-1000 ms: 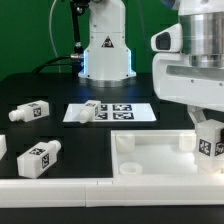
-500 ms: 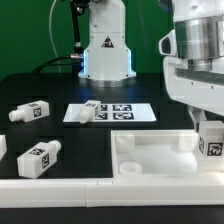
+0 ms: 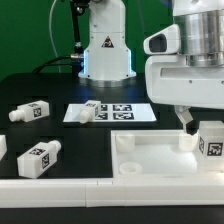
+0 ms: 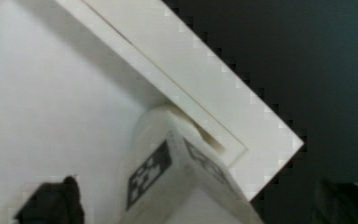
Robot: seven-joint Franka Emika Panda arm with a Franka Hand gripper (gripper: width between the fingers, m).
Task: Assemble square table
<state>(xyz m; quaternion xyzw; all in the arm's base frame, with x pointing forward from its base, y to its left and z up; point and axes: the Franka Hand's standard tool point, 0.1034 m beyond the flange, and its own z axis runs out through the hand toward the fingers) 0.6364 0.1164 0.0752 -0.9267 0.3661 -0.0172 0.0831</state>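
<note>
The gripper [image 4: 199,205] has just spread its fingers [image 3: 186,118] apart, freeing the leg [image 3: 212,141], upright at the tabletop's [image 3: 160,165] corner; that leg seems seated.

exterior view bright, evenly lit, low resolution; wrist view soft, blurred, dark corners.
</note>
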